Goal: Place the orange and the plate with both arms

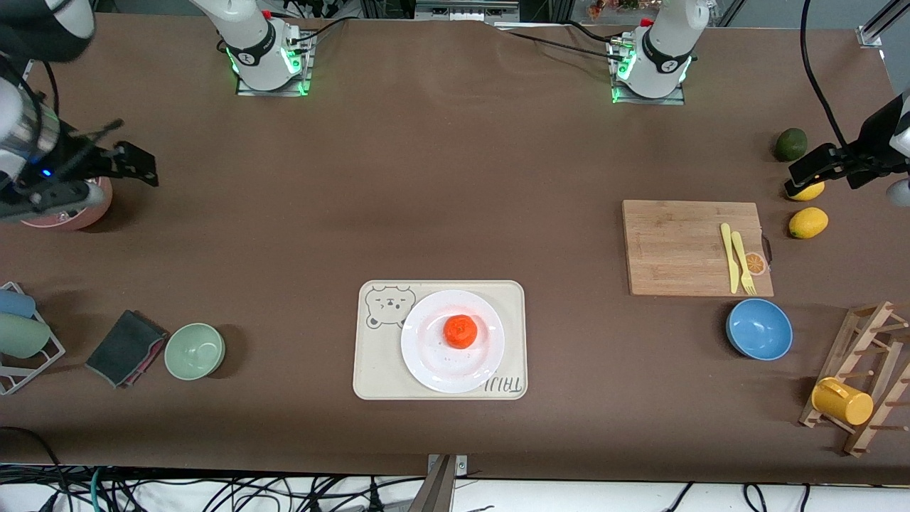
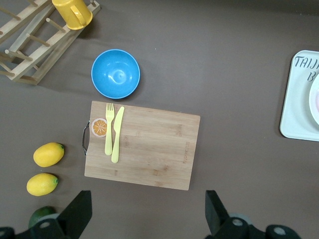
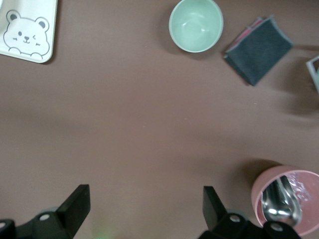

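The orange (image 1: 461, 331) sits in the middle of the white plate (image 1: 426, 359). The plate rests on the cream bear-printed tray (image 1: 375, 370), midway along the table and near the front camera. My left gripper (image 1: 817, 171) hangs open and empty over the lemons at the left arm's end; its wrist view (image 2: 148, 209) shows bare table between the fingers and the plate's edge (image 2: 316, 102). My right gripper (image 1: 124, 160) hangs open and empty beside a pink bowl (image 1: 75, 206) at the right arm's end; its wrist view (image 3: 144, 206) shows bare table.
A wooden cutting board (image 1: 675, 245) carries a yellow knife and fork. A blue bowl (image 1: 759, 328), two lemons (image 1: 807, 222), a green avocado (image 1: 790, 144) and a rack with a yellow mug (image 1: 842, 400) lie nearby. A green bowl (image 1: 194, 350) and dark cloth (image 1: 124, 347) lie toward the right arm's end.
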`<state>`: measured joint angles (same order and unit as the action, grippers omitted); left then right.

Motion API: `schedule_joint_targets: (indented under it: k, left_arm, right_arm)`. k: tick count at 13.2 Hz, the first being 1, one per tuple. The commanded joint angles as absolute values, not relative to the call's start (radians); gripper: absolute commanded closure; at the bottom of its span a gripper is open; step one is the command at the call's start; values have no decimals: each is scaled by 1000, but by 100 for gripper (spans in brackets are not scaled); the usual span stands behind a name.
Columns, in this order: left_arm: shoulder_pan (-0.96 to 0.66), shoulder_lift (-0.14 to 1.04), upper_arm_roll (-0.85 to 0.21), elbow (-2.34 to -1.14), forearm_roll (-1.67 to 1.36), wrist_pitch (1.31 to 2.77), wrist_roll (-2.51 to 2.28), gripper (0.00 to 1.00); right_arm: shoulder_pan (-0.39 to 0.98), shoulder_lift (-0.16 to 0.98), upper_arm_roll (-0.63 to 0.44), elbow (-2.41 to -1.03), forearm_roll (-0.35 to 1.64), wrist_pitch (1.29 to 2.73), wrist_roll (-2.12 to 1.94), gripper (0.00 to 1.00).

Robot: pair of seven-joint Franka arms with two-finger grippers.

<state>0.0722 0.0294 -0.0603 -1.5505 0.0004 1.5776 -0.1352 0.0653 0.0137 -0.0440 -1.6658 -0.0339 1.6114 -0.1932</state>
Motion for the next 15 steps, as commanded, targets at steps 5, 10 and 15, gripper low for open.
schedule_joint_targets:
  k: [5,10,15]
  left_arm:
    - [72,40,-58,-1523,-18,1560,-121,0]
    - [72,40,-58,-1523,-18,1560,-121,0]
    - [72,40,-60,-1523,-18,1560,-121,0]
  right_arm:
    - [80,-28,-60,-1695,-32,1557,-72,0]
    - [86,0,-54,-1654,-55,1574,-80,0]
    - [84,0,-57,-1658,-25,1617,-68,0]
